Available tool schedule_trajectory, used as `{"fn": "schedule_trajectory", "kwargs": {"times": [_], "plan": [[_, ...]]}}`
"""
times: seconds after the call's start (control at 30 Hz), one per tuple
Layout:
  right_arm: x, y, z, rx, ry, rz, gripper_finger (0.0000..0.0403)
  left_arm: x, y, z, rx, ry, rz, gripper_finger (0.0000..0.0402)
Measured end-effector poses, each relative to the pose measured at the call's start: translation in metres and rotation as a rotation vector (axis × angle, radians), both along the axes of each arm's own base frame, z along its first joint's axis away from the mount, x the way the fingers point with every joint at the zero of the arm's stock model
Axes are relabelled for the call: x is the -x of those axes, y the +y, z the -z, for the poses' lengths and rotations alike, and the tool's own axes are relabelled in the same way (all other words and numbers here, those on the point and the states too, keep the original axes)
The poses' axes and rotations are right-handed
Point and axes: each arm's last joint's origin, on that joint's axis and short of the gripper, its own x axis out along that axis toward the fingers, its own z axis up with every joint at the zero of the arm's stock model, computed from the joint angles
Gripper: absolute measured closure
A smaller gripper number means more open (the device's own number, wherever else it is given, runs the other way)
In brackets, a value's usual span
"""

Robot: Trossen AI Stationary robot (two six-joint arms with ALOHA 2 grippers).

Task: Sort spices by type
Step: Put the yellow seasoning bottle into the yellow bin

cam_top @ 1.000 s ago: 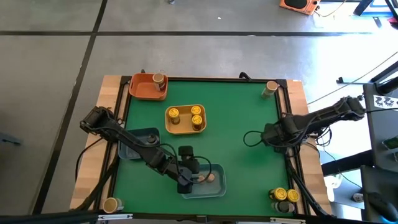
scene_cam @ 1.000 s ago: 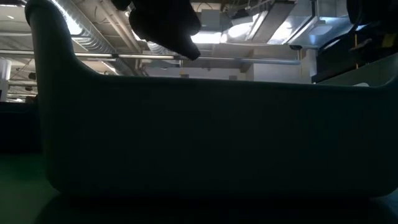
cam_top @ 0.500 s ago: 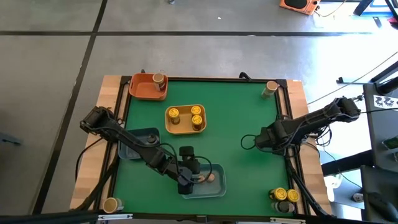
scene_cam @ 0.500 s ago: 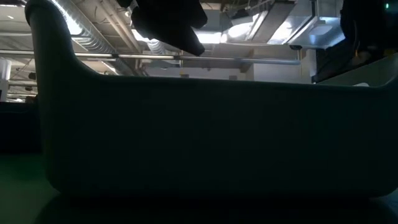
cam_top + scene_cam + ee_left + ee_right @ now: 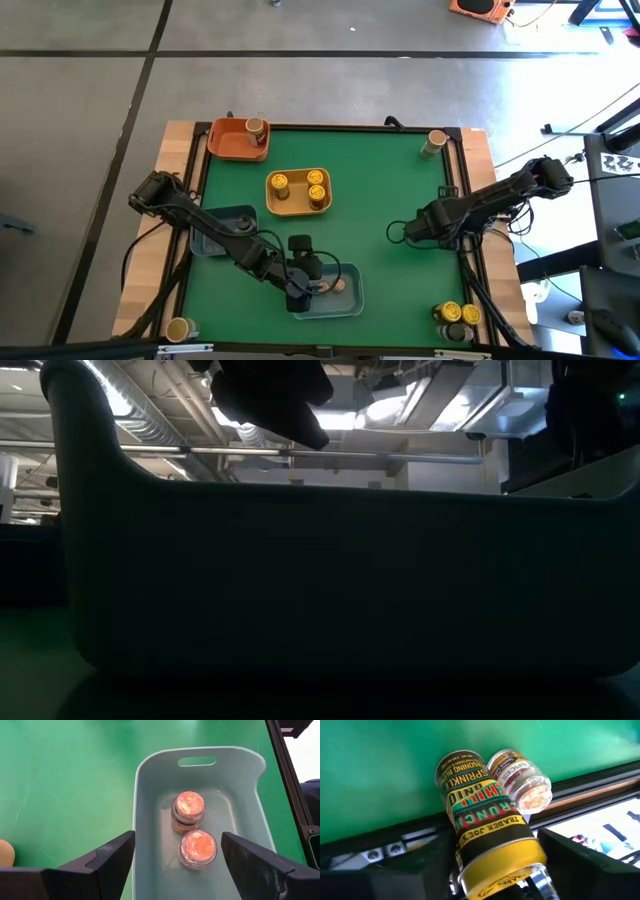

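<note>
My left gripper (image 5: 177,842) hangs open over the blue tray (image 5: 145,820) near the table's front, its fingers apart above two spice jars with orange-pink lids (image 5: 188,807) (image 5: 198,849) that stand on the tray floor. My right gripper (image 5: 398,232) hangs over the green mat on the table's right half. In the right wrist view a yellow-lidded jar with a colourful label (image 5: 480,815) fills the picture. Its lid end (image 5: 500,865) sits between my two spread fingers. A small clear jar (image 5: 522,780) lies beside it by the black rail. My right gripper's fingers stand on either side of the yellow lid (image 5: 520,855) of the labelled jar, which points away along the fingers. Whether they touch it, I cannot tell.
A yellow tray (image 5: 298,210) holds three yellow-lidded jars. An orange tray (image 5: 225,145) at the far left holds one jar. A second blue tray (image 5: 212,240) lies under my left arm. Loose jars stand at the far right (image 5: 434,142), near left (image 5: 178,328) and near right (image 5: 456,318) corners.
My right gripper has sunk a little toward the mat and drifted slightly toward the table's left and near edges.
</note>
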Motion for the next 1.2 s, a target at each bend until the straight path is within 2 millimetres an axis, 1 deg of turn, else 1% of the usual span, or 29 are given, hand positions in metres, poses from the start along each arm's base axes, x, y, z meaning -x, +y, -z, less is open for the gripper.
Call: {"fn": "schedule_trajectory", "kwargs": {"times": [0.07, 0.1, 0.2, 0.3, 0.43, 0.57, 0.63, 0.77, 0.93, 1.03, 1.2], "plan": [[0.001, 0.000, -0.001, -0.006, 0.022, -0.023, 0.0174, 0.000, 0.000, 0.000, 0.010, 0.006, 0.010, 0.0108], [0.000, 0.000, -0.002, -0.007, 0.021, -0.027, 0.0181, 0.000, -0.001, 0.000, 0.013, 0.008, 0.014, 0.0108], [-0.003, 0.001, -0.008, -0.018, 0.003, -0.031, 0.0181, 0.001, -0.001, -0.001, 0.018, 0.005, 0.015, 0.0108], [-0.010, 0.003, -0.018, -0.032, -0.037, -0.031, 0.0181, 0.001, -0.001, -0.002, 0.029, 0.002, 0.006, 0.0108], [-0.021, 0.007, -0.036, -0.057, -0.122, -0.031, 0.0181, 0.001, 0.000, -0.002, 0.052, 0.002, -0.018, 0.0108], [-0.033, 0.010, -0.058, -0.064, -0.228, -0.042, 0.0173, 0.004, 0.001, -0.003, 0.045, 0.020, -0.021, 0.0108], [-0.040, 0.011, -0.070, -0.053, -0.297, -0.055, 0.0173, 0.007, 0.003, -0.010, 0.043, 0.012, -0.033, 0.0108], [-0.053, 0.013, -0.086, -0.033, -0.452, -0.082, 0.0179, 0.017, 0.011, -0.028, -0.023, -0.015, -0.039, 0.0108], [-0.064, 0.015, -0.090, 0.005, -0.586, -0.091, 0.0171, 0.026, 0.025, -0.050, -0.090, -0.035, -0.012, 0.0110], [-0.073, 0.016, -0.091, 0.030, -0.681, -0.112, 0.0172, 0.021, 0.040, -0.052, -0.125, -0.044, -0.024, 0.0132], [-0.090, 0.021, -0.095, 0.022, -0.843, -0.152, 0.0178, 0.009, 0.073, -0.034, -0.119, -0.008, -0.105, 0.0207]]}}
